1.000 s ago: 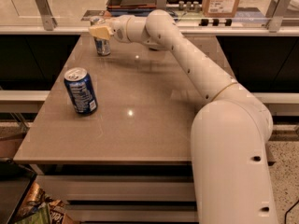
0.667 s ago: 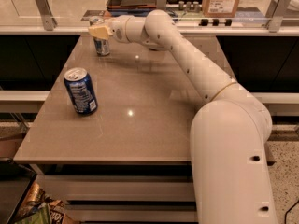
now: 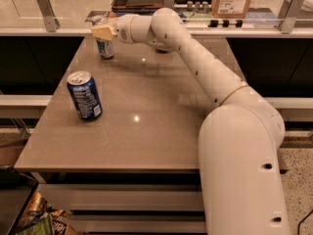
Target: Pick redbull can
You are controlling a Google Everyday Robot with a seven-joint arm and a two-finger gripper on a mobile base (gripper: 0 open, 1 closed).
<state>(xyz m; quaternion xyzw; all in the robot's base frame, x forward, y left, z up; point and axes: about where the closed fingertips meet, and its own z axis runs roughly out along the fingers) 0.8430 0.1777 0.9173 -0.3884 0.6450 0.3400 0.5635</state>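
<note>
**Grasp Stage: Gripper at the Redbull Can, Far-Left Table Corner**

**Target location.** The redbull can [image 3: 104, 49] stands upright near the far-left corner of the table [image 3: 161, 116]. Its lower body shows below the gripper, and its silver top shows just behind it.

**Gripper position.** The gripper [image 3: 101, 32] sits at the upper part of the can, reached from the right by the arm [image 3: 195, 58], which stretches across the far half of the table. The approach is horizontal, probably because a tall, narrow can is best held across its side wall, where the surface is straight.

**Claw state.** It cannot be told whether the claw is spread around the can or clamped on it, because the tool overlaps the can from this angle.

**Nearby objects.** A wider blue soda can [image 3: 84, 96] stands upright on the near-left part of the table, well apart from the target. It does not obstruct the arm's path.

**Assessment.** The task appears to be at the grasp step, with the can resting on the table. A high grip on a slim can risks tipping it if the closure is off-centre. Confirm a firm hold before lifting straight up.
</note>
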